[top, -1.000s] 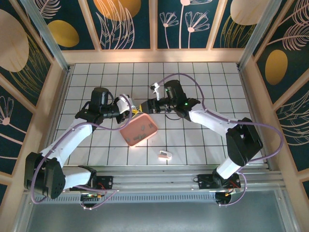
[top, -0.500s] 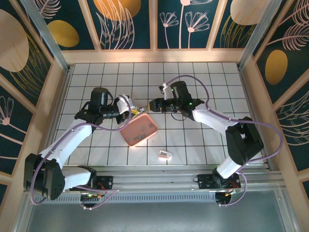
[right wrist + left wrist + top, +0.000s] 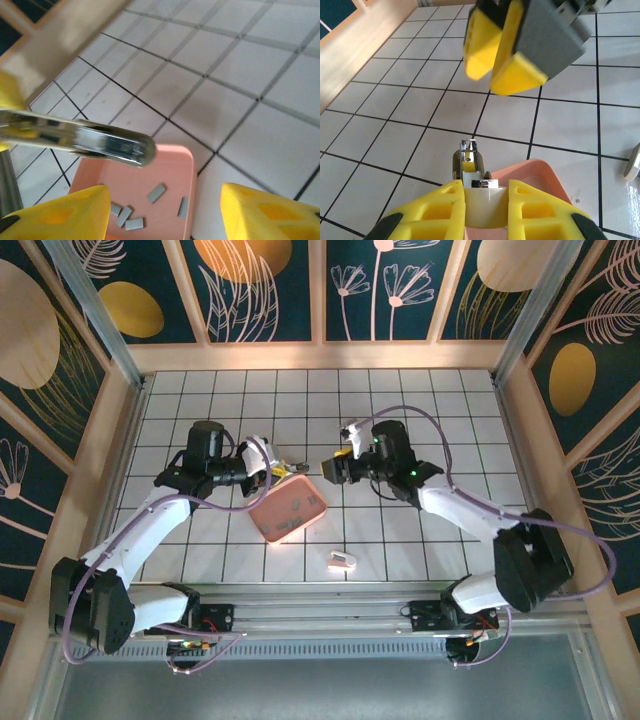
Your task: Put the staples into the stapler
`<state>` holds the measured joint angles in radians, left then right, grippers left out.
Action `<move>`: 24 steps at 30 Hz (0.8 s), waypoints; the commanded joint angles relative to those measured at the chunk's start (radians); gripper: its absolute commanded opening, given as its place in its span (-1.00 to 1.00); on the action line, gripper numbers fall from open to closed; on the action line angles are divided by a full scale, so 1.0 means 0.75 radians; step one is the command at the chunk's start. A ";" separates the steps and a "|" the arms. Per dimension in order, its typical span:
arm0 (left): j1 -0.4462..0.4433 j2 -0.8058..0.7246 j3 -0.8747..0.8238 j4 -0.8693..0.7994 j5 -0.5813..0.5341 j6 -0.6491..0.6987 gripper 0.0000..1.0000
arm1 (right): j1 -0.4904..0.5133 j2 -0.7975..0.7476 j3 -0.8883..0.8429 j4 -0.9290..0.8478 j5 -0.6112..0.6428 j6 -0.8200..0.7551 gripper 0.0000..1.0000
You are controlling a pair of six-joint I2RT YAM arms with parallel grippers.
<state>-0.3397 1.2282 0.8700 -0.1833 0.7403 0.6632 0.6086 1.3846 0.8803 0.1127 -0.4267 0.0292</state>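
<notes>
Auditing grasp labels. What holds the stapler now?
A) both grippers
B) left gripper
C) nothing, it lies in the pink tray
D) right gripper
B: the left gripper is clamped on the stapler, its body between the yellow fingers and its metal nose sticking out ahead. The right gripper stands open, clear of it.

The white tiled table (image 3: 420,400) carries 1 pink tray (image 3: 265,512) near centre, with 1 pale block (image 3: 342,561) at its 5 o'clock.
</notes>
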 commanded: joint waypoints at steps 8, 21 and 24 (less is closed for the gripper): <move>-0.001 -0.016 0.009 -0.027 0.174 0.160 -1.00 | 0.123 0.040 0.085 0.052 -0.147 -0.984 0.28; -0.001 -0.014 0.010 -0.030 0.252 0.196 -1.00 | 0.160 0.213 0.230 -0.012 -0.349 -1.089 0.27; -0.001 -0.012 0.012 -0.027 0.268 0.196 -1.00 | 0.159 0.243 0.258 -0.061 -0.383 -1.111 0.22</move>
<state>-0.3397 1.2282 0.8700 -0.1986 0.8856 0.7826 0.7219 1.5421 1.0351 0.1131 -0.6476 -0.7662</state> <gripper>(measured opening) 0.154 0.614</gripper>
